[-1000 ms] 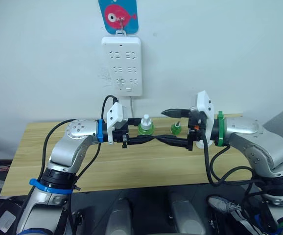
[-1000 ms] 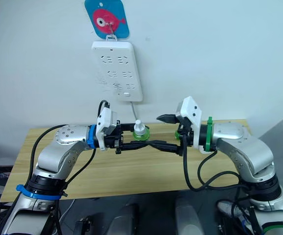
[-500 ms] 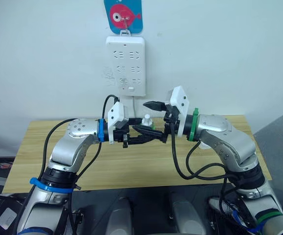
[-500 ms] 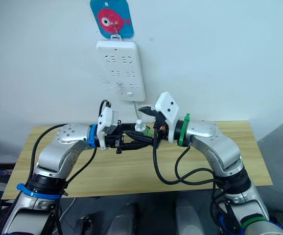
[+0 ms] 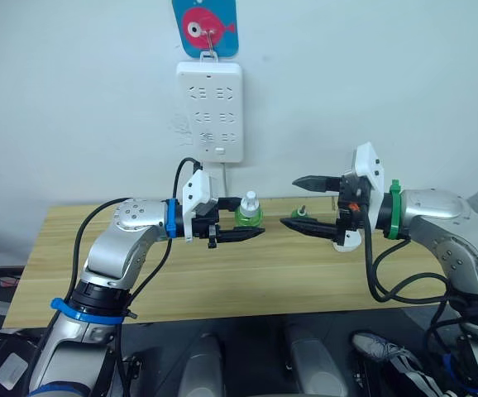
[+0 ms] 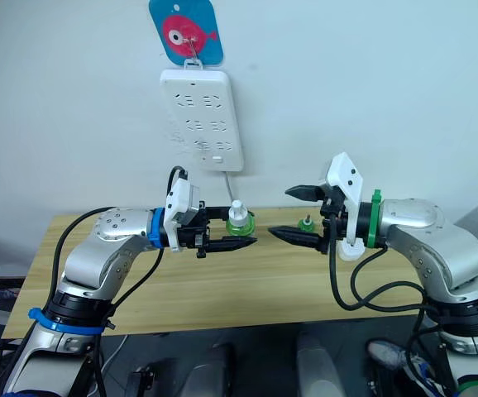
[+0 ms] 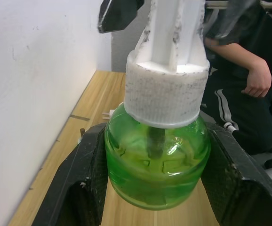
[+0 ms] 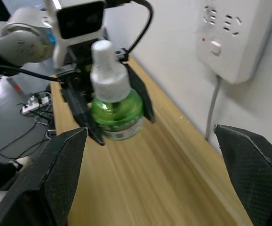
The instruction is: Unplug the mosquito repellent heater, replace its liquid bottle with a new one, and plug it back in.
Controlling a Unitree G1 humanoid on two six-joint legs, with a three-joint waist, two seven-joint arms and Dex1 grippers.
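Left gripper (image 5: pixel 247 224) pinching green liquid bottle (image 5: pixel 247 214), label unreadable; right gripper (image 5: pixel 303 203) spread, empty, well apart.

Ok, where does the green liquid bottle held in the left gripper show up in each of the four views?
Left eye view: green bottle near centre, between the left gripper's fingers.
Right eye view: near centre, below the power strip.
Left wrist view: centre, close up, between both fingers.
Right wrist view: left of centre.
Shared landmark: the wooden table.
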